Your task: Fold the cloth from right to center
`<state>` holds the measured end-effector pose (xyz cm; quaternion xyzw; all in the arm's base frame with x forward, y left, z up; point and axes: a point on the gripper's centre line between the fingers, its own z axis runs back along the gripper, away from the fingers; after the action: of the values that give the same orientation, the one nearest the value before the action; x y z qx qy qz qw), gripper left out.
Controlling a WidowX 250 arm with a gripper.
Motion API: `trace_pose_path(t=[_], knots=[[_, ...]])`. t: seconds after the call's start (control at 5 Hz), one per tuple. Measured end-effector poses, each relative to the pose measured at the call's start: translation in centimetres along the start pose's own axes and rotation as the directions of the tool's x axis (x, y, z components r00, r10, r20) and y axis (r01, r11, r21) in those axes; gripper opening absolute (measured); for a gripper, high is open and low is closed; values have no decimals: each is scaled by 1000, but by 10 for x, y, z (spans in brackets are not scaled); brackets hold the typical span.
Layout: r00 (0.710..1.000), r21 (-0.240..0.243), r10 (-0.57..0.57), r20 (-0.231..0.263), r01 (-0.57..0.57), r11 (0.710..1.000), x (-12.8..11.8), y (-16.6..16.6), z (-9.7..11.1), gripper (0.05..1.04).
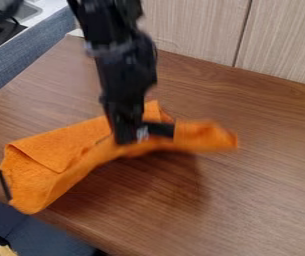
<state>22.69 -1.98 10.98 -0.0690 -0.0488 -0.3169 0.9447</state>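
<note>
My gripper hangs over the wooden table, clamped on the orange cloth at about its middle, and I hold that part raised above a dark shadow; the cloth stretches to both sides of me, its left end near the table's front edge, beside a black strip

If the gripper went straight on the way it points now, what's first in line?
The gripper points down, so likely the orange cloth right at its tip, then the table; the remaining height is unclear.
</note>
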Motion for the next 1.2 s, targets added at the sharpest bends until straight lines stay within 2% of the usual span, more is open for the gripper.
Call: trace_pose_path(t=[0.2,0.4,0.6,0.8,1.2], knots=[[994,27,106,27,-107,994,8,45,10,64],[983,29,181,23,-182,983,10,79,5,64],[971,37,237,-26,-236,971,-1,101,-17,64],[957,68,280,-76,-275,959,-15,119,-44,64],[947,118,313,-68,-304,945,-28,127,-51,88]])
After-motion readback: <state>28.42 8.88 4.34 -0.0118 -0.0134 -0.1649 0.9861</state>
